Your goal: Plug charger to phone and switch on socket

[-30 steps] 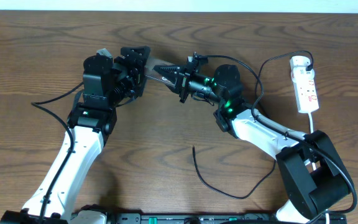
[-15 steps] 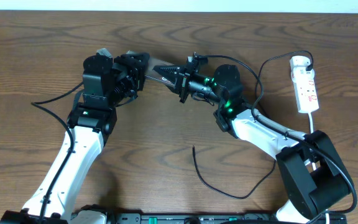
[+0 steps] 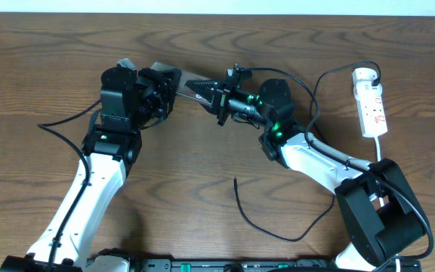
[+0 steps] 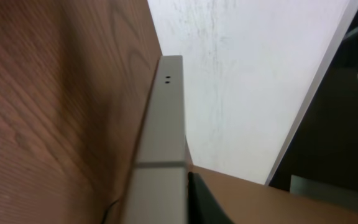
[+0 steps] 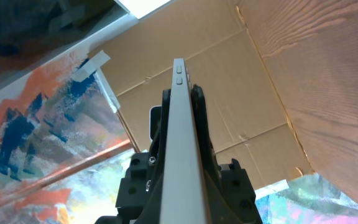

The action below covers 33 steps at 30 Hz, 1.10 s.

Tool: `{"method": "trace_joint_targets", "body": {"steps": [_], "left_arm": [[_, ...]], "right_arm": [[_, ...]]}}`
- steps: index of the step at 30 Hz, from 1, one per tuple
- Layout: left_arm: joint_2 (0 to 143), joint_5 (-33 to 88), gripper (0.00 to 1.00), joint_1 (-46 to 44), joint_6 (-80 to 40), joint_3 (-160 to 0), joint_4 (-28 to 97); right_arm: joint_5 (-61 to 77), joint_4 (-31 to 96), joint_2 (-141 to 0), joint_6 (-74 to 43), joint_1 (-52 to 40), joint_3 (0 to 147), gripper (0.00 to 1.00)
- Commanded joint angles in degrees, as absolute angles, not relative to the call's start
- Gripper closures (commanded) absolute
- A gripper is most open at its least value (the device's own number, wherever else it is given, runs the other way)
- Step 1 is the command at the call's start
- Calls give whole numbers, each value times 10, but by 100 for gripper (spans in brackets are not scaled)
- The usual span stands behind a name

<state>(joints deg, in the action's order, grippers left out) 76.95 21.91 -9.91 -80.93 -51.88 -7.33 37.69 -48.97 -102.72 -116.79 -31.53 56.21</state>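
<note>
The phone (image 3: 188,78) is lifted edge-on above the table's far middle, held between both arms. My left gripper (image 3: 170,80) is shut on its left end; in the left wrist view the phone's grey edge (image 4: 164,118) runs beside one black finger (image 4: 201,200). My right gripper (image 3: 204,88) is shut on its right end, and its fingers (image 5: 197,118) clamp the thin phone (image 5: 180,155) on both sides. The charger's black cable (image 3: 278,234) lies loose on the table, its tip (image 3: 236,180) free. It runs up to the white socket (image 3: 373,106) at the far right.
The socket's thick white cord (image 3: 378,151) runs down toward the right arm's base (image 3: 380,215). A black cable (image 3: 63,127) trails left from the left arm. The table's far edge (image 3: 217,15) is close behind the phone.
My left gripper's jaws have closed onto the phone's left end. The right gripper and the phone have stayed in place.
</note>
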Motion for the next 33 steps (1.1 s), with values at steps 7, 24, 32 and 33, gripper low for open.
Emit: {"method": "trace_joint_targets", "body": {"steps": [7,24,32,33], "left_arm": [[774,214,92,-99,-802,-516,-74],[774,214,93,-99,-800,-516,-74],[774,214,93,-91,-795,-516,-73],[774,216,92,-87,-795,-516,-71]], "right_arm": [[383,-499,-1023,-1165,-320,571,99],[385,-499,-1023,-1165,-320,571,34],[385,-499,-1023,-1165,-319,571,1],[386,-499,-1023,-1165,-319,571,1]]}}
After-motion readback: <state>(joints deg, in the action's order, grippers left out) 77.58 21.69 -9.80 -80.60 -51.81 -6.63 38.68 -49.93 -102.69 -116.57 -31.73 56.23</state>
